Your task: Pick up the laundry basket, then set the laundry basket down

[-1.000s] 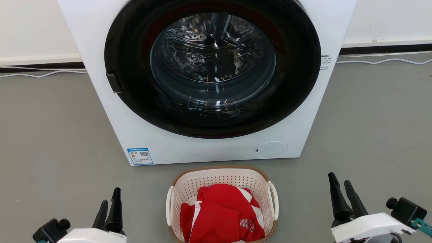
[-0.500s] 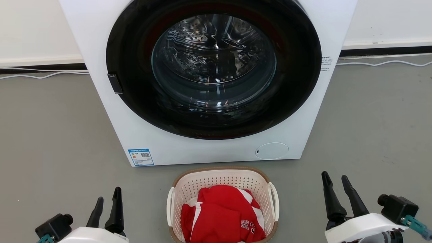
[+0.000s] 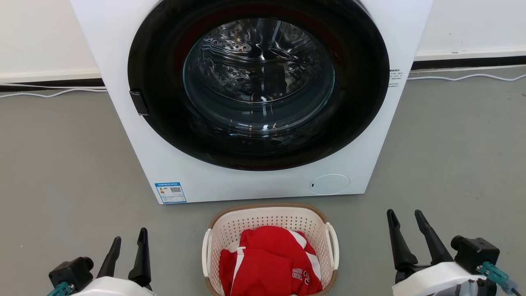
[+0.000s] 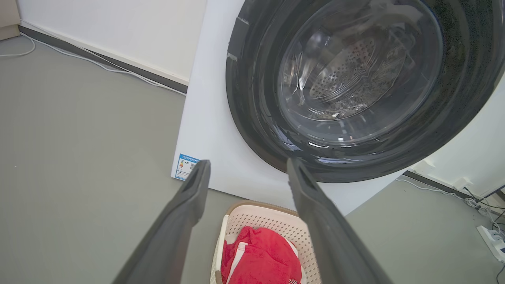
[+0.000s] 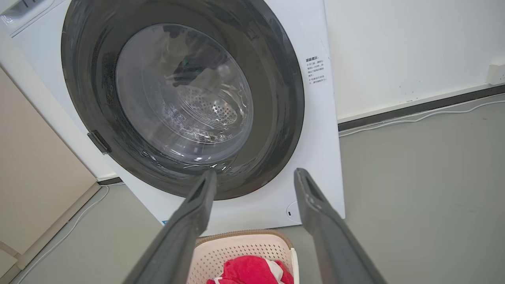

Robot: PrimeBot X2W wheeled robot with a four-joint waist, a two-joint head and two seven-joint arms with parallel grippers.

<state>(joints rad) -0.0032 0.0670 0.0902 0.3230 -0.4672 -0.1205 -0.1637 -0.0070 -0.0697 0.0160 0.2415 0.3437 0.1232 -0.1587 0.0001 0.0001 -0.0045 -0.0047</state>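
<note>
A cream laundry basket (image 3: 269, 218) sits on the grey floor (image 3: 61, 172) between the two hands, touching neither, with a red garment (image 3: 267, 263) inside. The left hand (image 3: 130, 235) and right hand (image 3: 404, 213) hover with fingers spread, gripping nothing. Beyond them stands a white washing machine (image 3: 246, 187).

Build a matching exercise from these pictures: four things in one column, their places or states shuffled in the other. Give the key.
Things
1. laundry basket
2. red garment
3. blue label
4. right gripper

Places or states
A. lower left of the washing machine front
B. open, holding nothing, to the right of the basket
C. on the grey floor just before the machine
D. lying inside the basket

Pairs: 1-C, 2-D, 3-A, 4-B
</note>
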